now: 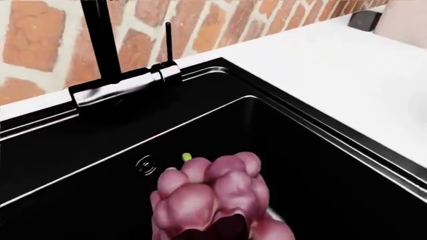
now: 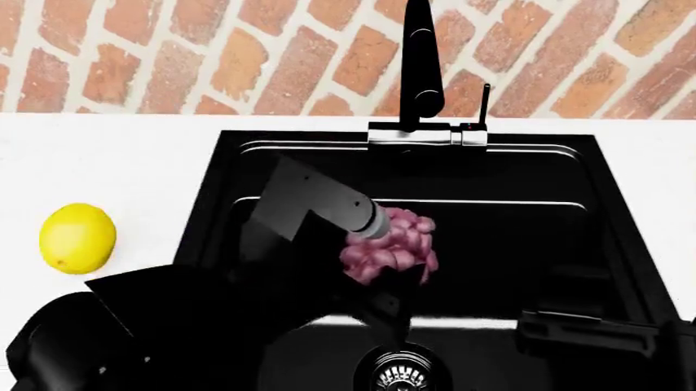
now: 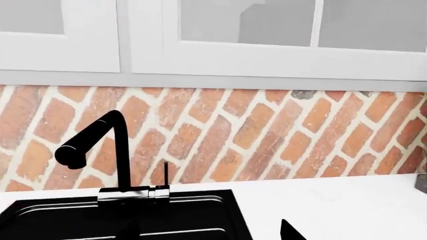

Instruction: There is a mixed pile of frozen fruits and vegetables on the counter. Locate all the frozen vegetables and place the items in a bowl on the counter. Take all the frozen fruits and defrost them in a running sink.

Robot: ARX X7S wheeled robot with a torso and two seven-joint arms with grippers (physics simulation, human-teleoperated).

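Black sink [image 2: 609, 244] below, the left gripper [image 2: 383, 244] holds its fingers clamped on the grapes [image 2: 394, 248], hanging directly over the basin.

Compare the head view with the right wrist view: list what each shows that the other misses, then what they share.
Only the head view shows the lemon on the counter, the grapes held over the sink by the left gripper, and the drain. Only the right wrist view shows the white cabinets above the wall. Both show the black tap, its thin lever, the brick wall, the sink's back rim and the white counter.
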